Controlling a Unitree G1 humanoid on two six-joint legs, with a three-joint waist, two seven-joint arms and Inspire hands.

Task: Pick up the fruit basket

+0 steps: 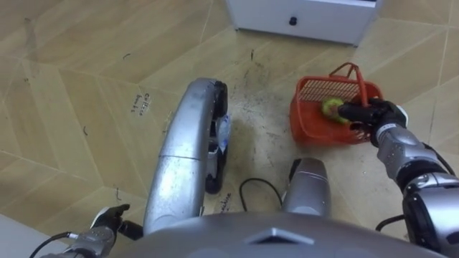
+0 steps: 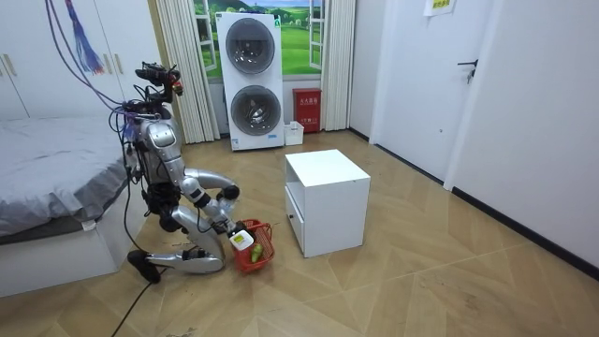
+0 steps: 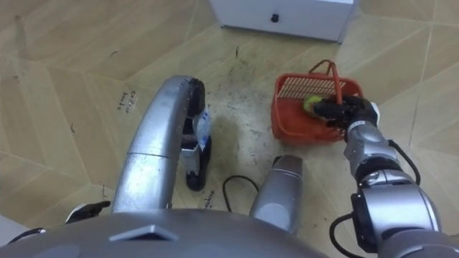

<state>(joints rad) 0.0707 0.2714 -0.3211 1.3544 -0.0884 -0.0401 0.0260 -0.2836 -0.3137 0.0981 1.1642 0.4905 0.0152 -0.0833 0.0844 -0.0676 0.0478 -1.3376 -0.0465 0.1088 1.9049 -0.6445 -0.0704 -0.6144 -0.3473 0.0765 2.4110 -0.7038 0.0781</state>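
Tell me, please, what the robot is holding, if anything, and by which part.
Cannot be told: the right hand is at the red fruit basket's right rim, but its grip is hidden. The left hand is apart from it.

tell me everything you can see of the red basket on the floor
The red plastic basket has open mesh walls and a thin red handle that stands up over it. It sits on the wooden floor, a little way from the white cabinet and not touching it. A round yellow-green fruit lies inside. The robot's right hand is at the basket's right rim beside the fruit. Whether it has hold of the basket cannot be told.
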